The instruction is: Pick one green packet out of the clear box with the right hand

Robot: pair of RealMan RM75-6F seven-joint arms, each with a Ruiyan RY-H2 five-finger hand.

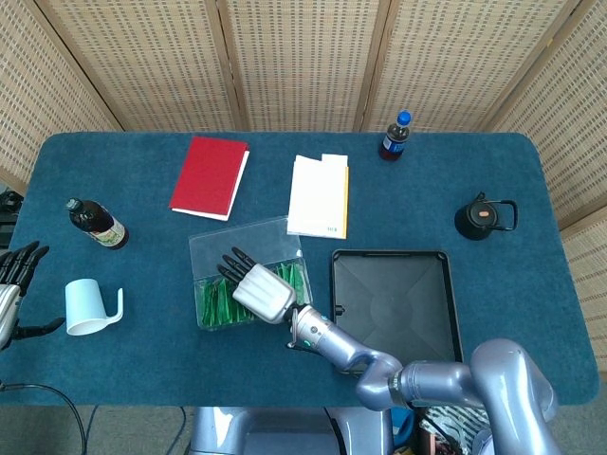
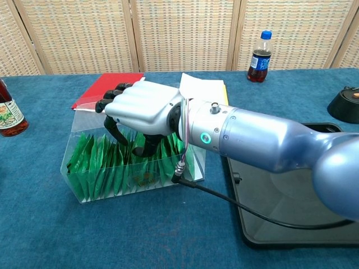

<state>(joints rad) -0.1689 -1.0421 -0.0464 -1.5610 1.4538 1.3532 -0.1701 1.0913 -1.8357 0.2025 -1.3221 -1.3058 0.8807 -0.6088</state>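
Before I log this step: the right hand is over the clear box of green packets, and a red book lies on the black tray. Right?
Not quite. The red book lies on the blue table behind the clear box, not on the black tray; the head view shows it. The right hand is over the green packets.

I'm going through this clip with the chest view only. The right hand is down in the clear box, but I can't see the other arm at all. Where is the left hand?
Observer: The left hand hangs over the left end of the table, with its fingers spread and holding nothing.
Operator: Is anything near it?
Observer: A white mug stands on the table right beside it.
Operator: I only see part of the tray. Is it free?
Observer: From above, the whole black tray shows, and there is nothing in it.
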